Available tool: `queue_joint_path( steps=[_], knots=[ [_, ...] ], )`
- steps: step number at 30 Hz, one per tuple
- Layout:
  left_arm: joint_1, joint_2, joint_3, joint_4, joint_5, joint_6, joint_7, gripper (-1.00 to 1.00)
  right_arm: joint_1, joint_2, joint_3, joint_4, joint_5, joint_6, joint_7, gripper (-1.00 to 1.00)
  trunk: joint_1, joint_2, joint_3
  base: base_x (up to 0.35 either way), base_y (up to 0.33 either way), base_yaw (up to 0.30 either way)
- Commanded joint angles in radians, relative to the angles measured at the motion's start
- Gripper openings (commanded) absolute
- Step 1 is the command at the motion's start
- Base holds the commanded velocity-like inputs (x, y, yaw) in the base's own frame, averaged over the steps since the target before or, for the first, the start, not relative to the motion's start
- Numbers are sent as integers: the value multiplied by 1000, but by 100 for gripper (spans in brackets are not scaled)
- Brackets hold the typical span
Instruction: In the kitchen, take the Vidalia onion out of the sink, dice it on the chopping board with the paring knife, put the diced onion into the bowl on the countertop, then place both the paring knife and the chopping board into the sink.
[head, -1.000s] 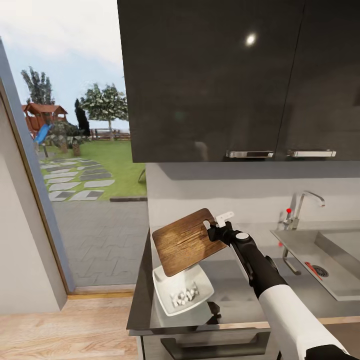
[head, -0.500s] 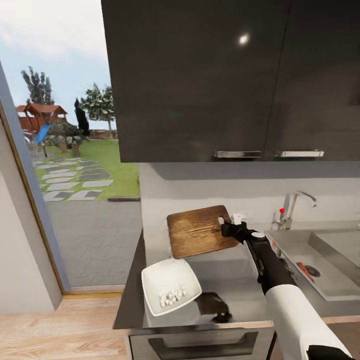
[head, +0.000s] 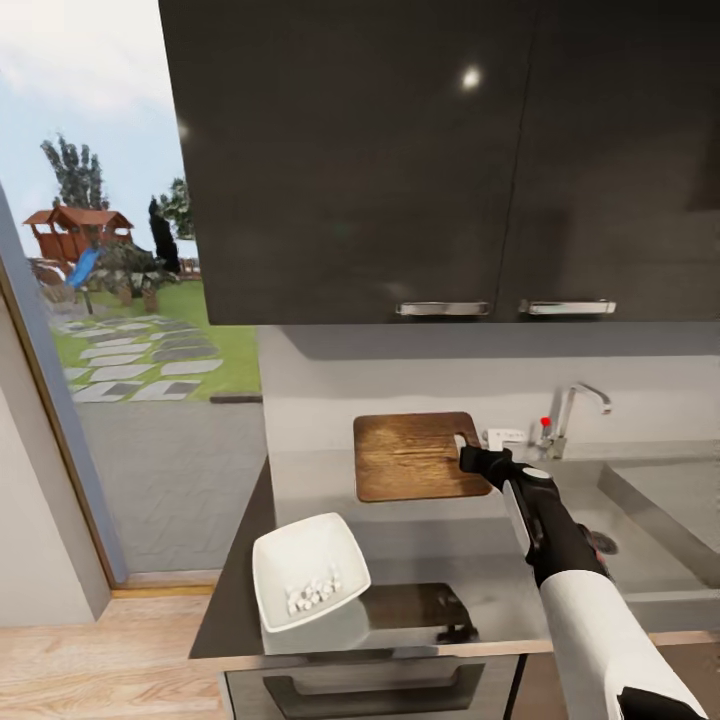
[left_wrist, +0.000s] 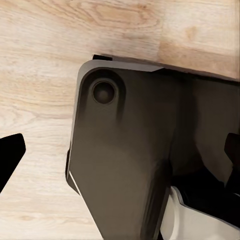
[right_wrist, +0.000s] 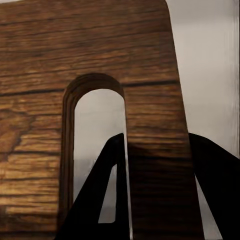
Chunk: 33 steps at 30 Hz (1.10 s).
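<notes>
chopping board (head: 412, 457) in right tool (head: 470, 455)

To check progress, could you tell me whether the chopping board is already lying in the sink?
No, the right gripper holds the chopping board in the air above the countertop, left of the sink.

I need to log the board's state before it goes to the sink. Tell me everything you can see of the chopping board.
The chopping board is a dark brown rectangle of grained wood with rounded corners and an arched handle slot. It is held up above the grey countertop, face tilted toward the camera, in front of the wall. The right end effector grips its right edge at the slot; nothing else touches it.
</notes>
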Motion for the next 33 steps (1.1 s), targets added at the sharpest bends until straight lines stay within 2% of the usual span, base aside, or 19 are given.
queue_joint_path(
  steps=[1, 8, 11, 19, 21, 23, 24, 27, 30, 33],
  knots=[
    [-1, 0, -4, 5, 10, -7, -6, 100, 0, 1, -6, 1, 9, 5, 10, -100, 0, -1, 0, 0, -205, 0],
    [-1, -1, -4, 5, 10, -7, -7, 100, 0, 1, -6, 10, 10, 6, 9, -100, 0, -1, 0, -21, -206, 0],
    [-1, -1, -4, 5, 10, -7, -8, 100, 0, 1, -6, 41, 10, 5, -4, -100, 0, -1, 0, -90, -176, 0],
    [-1, -1, -4, 5, 10, -8, -9, 100, 0, -1, -17, 75, 10, 9, -135, -100, 0, -1, 0, -102, -175, 0],
    [-1, -1, -4, 5, 10, -9, -9, 100, 0, -1, -61, 87, 9, 8, -162, -100, 0, -1, 0, -100, -215, 0],
    [-1, -2, -4, 5, 10, -9, -9, 100, 0, -1, -133, 92, 9, 8, -175, -100, 0, -1, 0, -96, -232, 0],
    [-1, -2, -4, 5, 10, -9, -9, 100, 0, -1, -153, 93, 8, 8, -177, -100, 0, -1, 0, -93, -244, 0],
    [-1, -8, -4, 5, 10, -9, -8, 100, 0, 0, -253, 95, 8, 8, -187, -100, 0, -1, 0, -88, -271, 0],
    [-1, -12, -4, 5, 10, -9, -7, 100, 0, 1, -291, 96, 8, 6, -234, -100, 0, -1, 0, -65, -299, 0],
    [-1, -15, -4, 5, 10, -9, -7, 100, 0, 4, -299, 96, 7, 3, -314, -100, 0, -1, 0, -21, -310, 0]
  ],
)
